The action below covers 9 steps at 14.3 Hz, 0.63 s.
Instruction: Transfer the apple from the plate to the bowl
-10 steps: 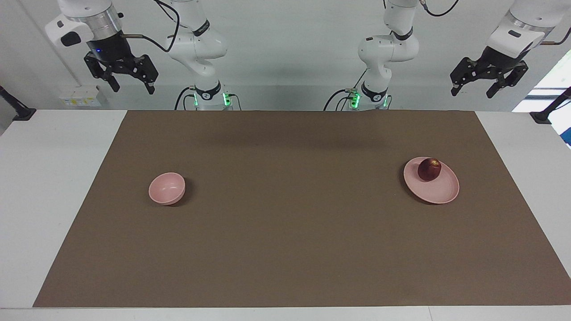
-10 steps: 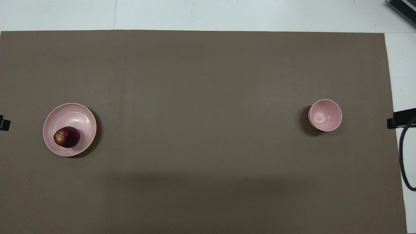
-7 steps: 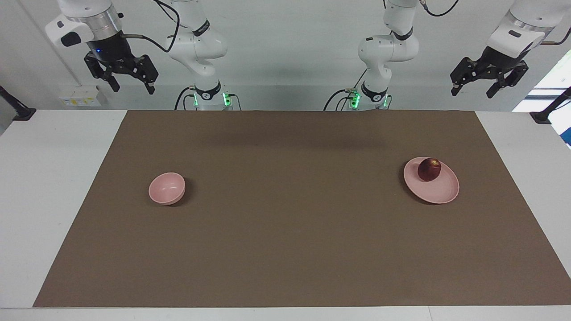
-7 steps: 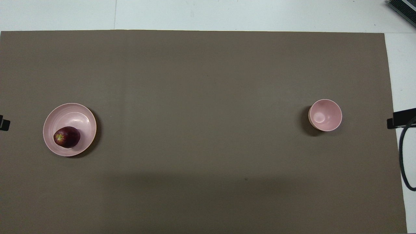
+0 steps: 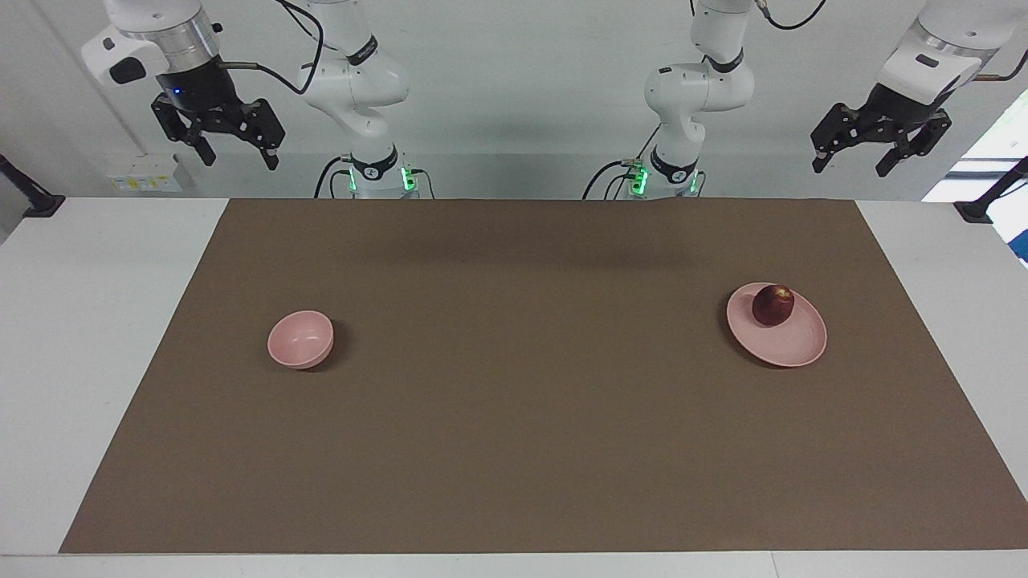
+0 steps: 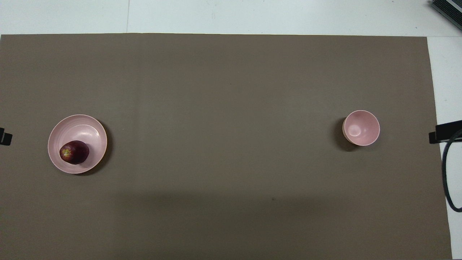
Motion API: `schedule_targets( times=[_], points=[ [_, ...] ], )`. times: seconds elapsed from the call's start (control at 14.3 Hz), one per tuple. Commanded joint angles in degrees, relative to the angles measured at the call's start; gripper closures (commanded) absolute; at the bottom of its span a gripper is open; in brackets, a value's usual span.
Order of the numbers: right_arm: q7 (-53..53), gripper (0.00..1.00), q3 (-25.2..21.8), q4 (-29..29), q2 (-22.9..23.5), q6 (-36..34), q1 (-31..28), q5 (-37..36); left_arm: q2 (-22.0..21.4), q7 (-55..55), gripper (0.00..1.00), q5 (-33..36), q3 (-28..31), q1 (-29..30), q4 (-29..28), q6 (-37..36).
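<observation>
Apple (image 5: 773, 305) first: from the facing view we see it, dark red and glossy, resting on the pale pink plate (image 5: 783, 345), on the part of the plate nearer to us robots. That plate lies on the brown mat (image 5: 530, 417) toward our left arm's end of the table (image 5: 72, 321). The small deep pink bowl (image 5: 300, 339) stands upright on the same mat toward our right arm's end, well apart from the plate and with nothing in it. Our left hand (image 5: 853, 156) hangs high in the air at the left side of the table, about level with the plate, its fingers spread and grasping nothing. Our right hand (image 5: 239, 151) hangs likewise high on its own side, fingers spread and grasping nothing. Both arms wait, touching none of the things. From the overhead view we see the apple (image 6: 74, 152) with its yellowish patch turned up, sitting off-centre on the plate (image 6: 85, 128), close to the rim nearer to us. The bowl (image 6: 361, 128) shows a bare pink inside and casts a small shadow on the mat (image 6: 223, 108). A black cable (image 6: 447, 173) loops over the white table (image 6: 447, 72) just off the mat near the bowl. Only a black bit of each hand shows in this view.
</observation>
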Motion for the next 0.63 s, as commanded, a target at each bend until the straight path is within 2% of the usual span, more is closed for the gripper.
schedule_targets(
  times=[0.0,0.56],
  points=[
    [-0.41,0.0,0.24,-1.45,-1.05,1.19,-0.27,-0.5,-1.64,-0.45,0.0,-0.74,-0.57,0.99,-2.09,0.65],
    [-0.59,0.0,0.24,-1.8,-1.4,1.1,-0.35,-0.41,-1.56,-0.45,0.0,-0.74,-0.57,0.81,-2.0,0.92]
  ],
)
